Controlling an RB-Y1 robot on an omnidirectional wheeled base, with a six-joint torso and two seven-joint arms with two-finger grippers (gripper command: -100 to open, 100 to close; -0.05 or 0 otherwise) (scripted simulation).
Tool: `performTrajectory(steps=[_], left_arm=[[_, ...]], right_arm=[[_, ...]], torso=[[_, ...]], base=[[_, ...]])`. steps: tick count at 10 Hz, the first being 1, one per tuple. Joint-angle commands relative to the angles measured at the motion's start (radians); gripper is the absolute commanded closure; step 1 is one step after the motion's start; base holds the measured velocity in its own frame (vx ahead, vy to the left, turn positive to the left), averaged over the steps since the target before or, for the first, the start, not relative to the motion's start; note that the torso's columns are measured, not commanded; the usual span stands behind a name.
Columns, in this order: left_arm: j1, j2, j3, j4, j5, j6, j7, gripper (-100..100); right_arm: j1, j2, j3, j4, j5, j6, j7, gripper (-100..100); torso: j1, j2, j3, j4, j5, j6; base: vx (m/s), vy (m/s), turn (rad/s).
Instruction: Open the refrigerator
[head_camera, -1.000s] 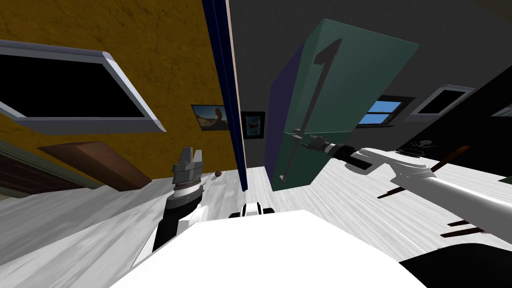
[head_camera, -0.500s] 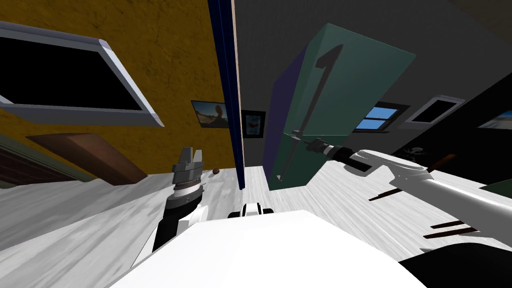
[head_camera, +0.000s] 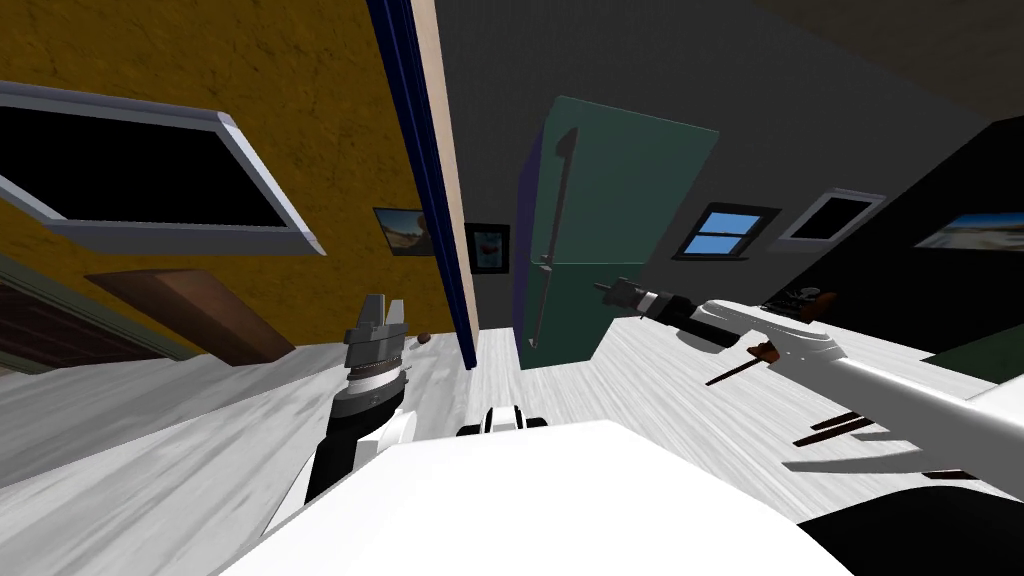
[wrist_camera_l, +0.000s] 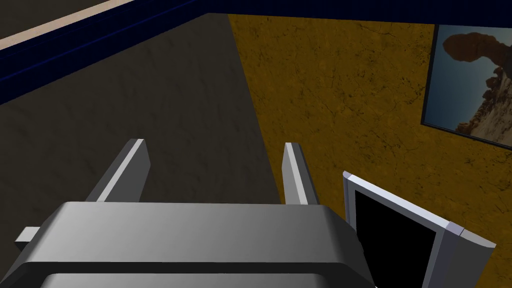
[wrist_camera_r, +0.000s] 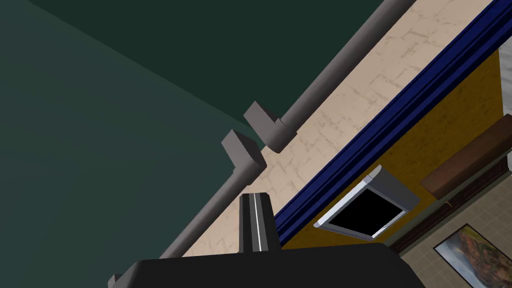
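Two round grey handles (wrist_camera_r: 342, 62) with blocky ends line the smooth green refrigerator (head_camera: 620, 220), at one o'clock ahead; the right wrist view brings them close. Right gripper (head_camera: 603, 289), blades pressed together, empty, hovers at their three o'clock. Left gripper (wrist_camera_l: 215, 145) stands spread, empty.

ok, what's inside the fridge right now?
Cannot tell: the green refrigerator looks closed, and its doors cover the inside. What shows is the door fronts, the grey handles and the right gripper near them, jaws shut.
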Motion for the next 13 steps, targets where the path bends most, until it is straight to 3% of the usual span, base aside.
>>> performTrajectory(steps=[1,3,4,5,7,10,13], left_arm=[[0.000,0.000,0.000,0.000,0.000,0.000,0.000,0],[0.000,0.000,0.000,0.000,0.000,0.000,0.000,0],[0.000,0.000,0.000,0.000,0.000,0.000,0.000,0],[0.000,0.000,0.000,0.000,0.000,0.000,0.000,0],[0.001,-0.001,-0.001,0.000,0.000,0.000,0.000,0],[0.001,-0.001,-0.001,0.000,0.000,0.000,0.000,0],[0.001,-0.001,-0.001,0.000,0.000,0.000,0.000,0]], right_arm=[[0.028,0.002,-0.017,-0.054,-0.008,-0.028,0.004,100],[0.034,0.002,-0.015,-0.099,-0.017,-0.066,0.011,100],[0.037,-0.002,-0.020,-0.094,-0.015,-0.045,0.006,100],[0.038,-0.026,-0.026,-0.074,-0.016,-0.023,-0.003,-100],[0.039,-0.047,-0.030,-0.052,-0.018,0.000,-0.011,-100],[0.041,-0.083,-0.038,-0.012,-0.019,0.040,-0.025,-100],[0.042,-0.121,-0.046,0.032,-0.022,0.083,-0.040,-100]], torso=[[0.006,-0.006,-0.003,-0.002,0.001,0.000],[0.000,0.001,0.000,0.000,0.000,0.000],[-0.004,0.006,0.004,0.002,-0.002,0.000],[0.001,0.002,0.002,0.001,-0.001,0.000],[0.011,-0.005,-0.004,-0.002,0.004,-0.001],[-0.005,0.002,0.001,0.000,-0.002,0.000],[-0.001,0.006,0.003,0.001,-0.001,0.000]], base=[[-0.064,-0.144,-0.018],[-0.148,-0.195,-0.010],[-0.075,-0.093,0.006],[0.040,0.106,-0.051],[0.105,0.202,-0.055],[0.136,0.209,-0.035],[0.102,0.214,-0.054]])
